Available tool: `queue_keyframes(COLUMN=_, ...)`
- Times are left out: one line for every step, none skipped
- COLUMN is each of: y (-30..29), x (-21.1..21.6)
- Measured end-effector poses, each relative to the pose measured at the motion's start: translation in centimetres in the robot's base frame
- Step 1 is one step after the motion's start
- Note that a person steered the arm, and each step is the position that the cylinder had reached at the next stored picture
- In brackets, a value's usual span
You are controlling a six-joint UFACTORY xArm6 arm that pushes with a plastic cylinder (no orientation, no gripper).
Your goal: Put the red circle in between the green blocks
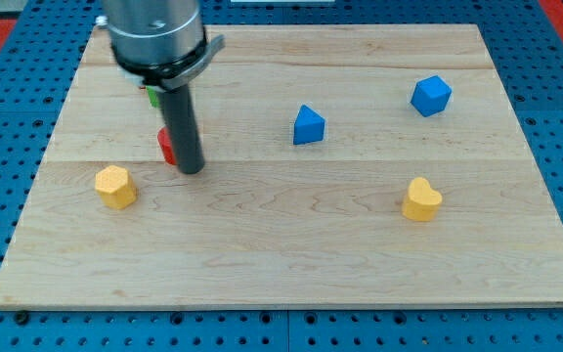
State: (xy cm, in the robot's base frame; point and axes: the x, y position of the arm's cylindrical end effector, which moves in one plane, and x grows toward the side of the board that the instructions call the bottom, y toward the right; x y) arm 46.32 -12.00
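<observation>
- my tip (191, 168) sits on the wooden board (291, 264), touching the right side of the red block (165, 146).
- there is no claw, only a plain rod.
- a green block (151, 96) peeks out just behind, mostly hidden.
- yellow block (115, 186) lies near left.

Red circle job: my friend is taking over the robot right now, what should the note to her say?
My tip sits right beside the red block, on its right in the view; the rod hides most of it, so its shape is unclear.
Only a sliver of one green block shows behind the rod, above the red one. A second green block is not visible.
Done: cannot confirm red is between greens.
Left: find both greens, then push red between them.
</observation>
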Motion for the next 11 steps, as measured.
queue_keyframes(y=-4.8, x=0.0)
queue_keyframes(y=-3.1, x=-1.8)
queue_keyframes(y=-2.0, x=-3.9)
queue_keyframes(y=-1.4, x=-5.7)
queue_keyframes(y=-0.9, x=-2.1)
queue_keyframes(y=1.9, x=-2.2)
queue_keyframes(y=2.1, x=-5.8)
queue_keyframes(y=1.6, x=-10.3)
queue_keyframes(y=2.1, x=-11.9)
queue_keyframes(y=3.1, x=-12.0)
queue_keyframes(y=6.0, x=-12.6)
